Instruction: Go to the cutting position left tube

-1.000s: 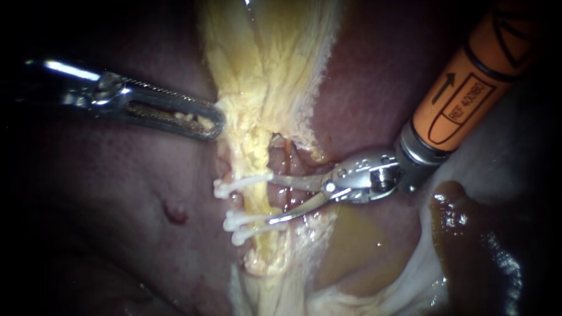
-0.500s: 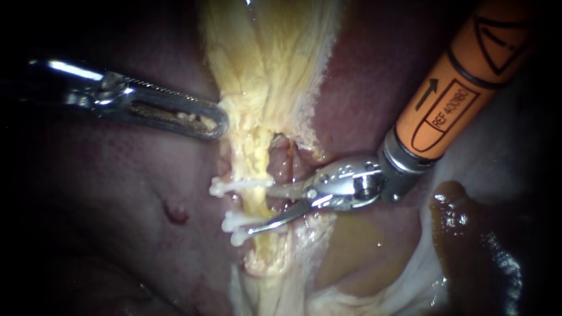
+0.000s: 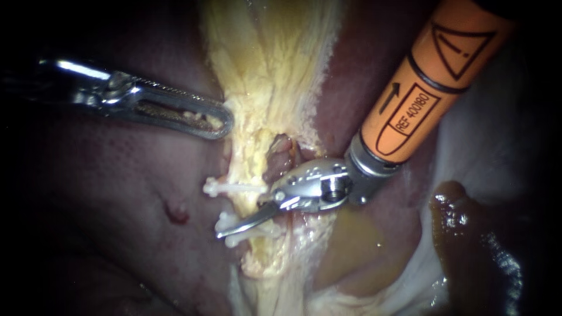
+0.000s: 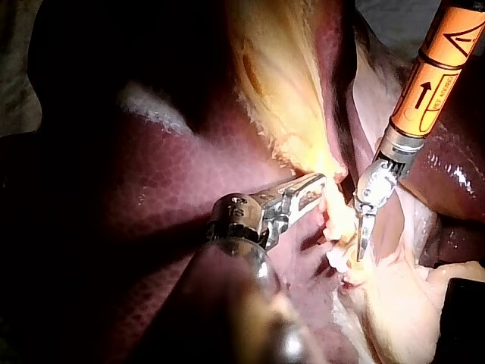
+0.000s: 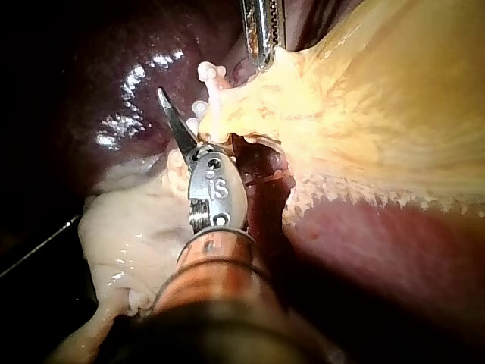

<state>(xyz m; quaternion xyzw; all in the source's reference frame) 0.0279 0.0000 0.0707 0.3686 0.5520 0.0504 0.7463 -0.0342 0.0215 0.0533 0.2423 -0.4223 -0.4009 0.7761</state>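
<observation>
The yellow, fat-covered left tube (image 3: 253, 202) runs down the middle and carries one white clip (image 3: 215, 187) above and two white clips (image 3: 227, 229) below. My right instrument (image 3: 234, 213), with an orange shaft and thin blades, is open. Its lower blade lies across the tube between the upper clip and the lower pair, and its upper blade is hidden behind the tissue. My left instrument (image 3: 219, 124) is shut on the edge of the yellow tissue (image 3: 263, 76) above the clips. In the right wrist view one blade (image 5: 174, 121) points past the clips (image 5: 208, 74).
Dark red liver (image 3: 117, 199) lies left of the tube. A pinkish second tube (image 3: 284, 153) sits just right of it, above the right instrument's wrist. A glossy brown-red lobe of liver lies at the lower right beside pale tissue (image 3: 486, 152).
My right instrument has advanced leftward, so its lower blade now crosses the tube between the clips. Its upper blade has slipped out of sight. The left instrument keeps its hold.
</observation>
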